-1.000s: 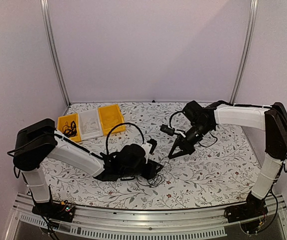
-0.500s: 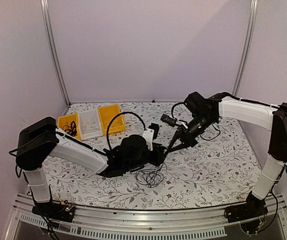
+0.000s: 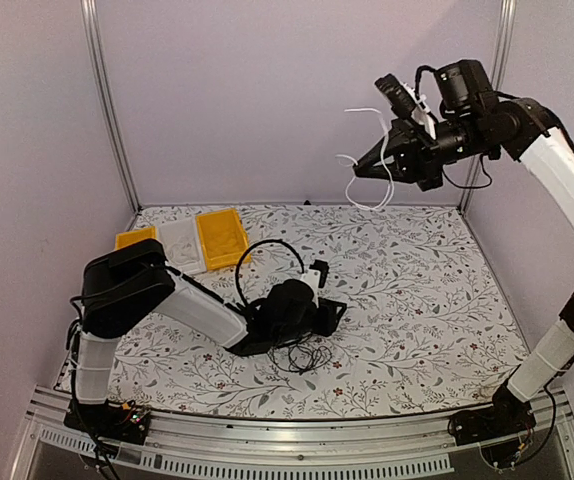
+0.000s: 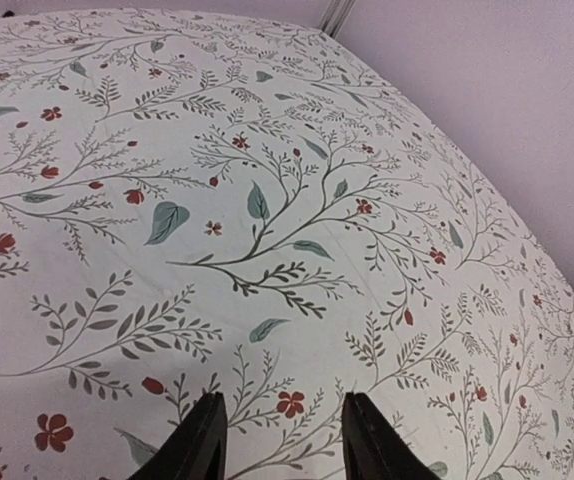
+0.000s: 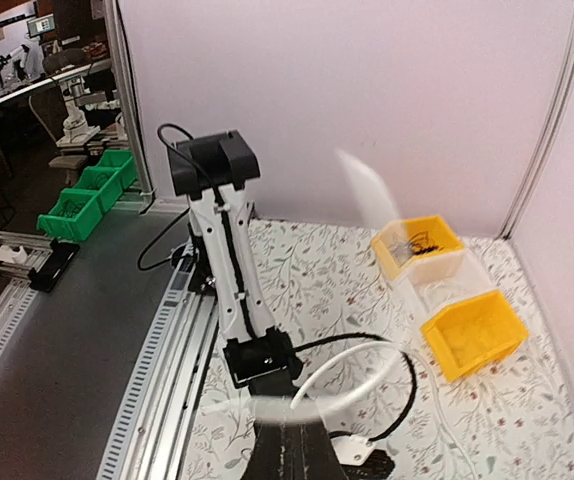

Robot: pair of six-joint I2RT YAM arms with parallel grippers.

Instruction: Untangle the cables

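Cables [image 3: 302, 357] of thin black wire are seen in a loose tangle on the flowered table [image 3: 437, 310], at its near middle, just in front of the left gripper [image 3: 333, 312]. A second ago the right gripper [image 3: 360, 170] was held low at the far edge of that tangle. Now it is raised high above the middle of the table, well apart from the heap, and a white cable [image 5: 357, 347] is dangled from its tip. From this it is judged that one strand has been drawn clear of the knot, so part of the separating is done, while the black wires remain to be sorted. In the right wrist view the tips are seen pressed together on the white cable, which is blurred by motion. In the left wrist view the fingers [image 4: 205, 440] are spread with nothing between them and only bare cloth ahead. The tangle is thus placed beside and below that gripper, not within its jaws.
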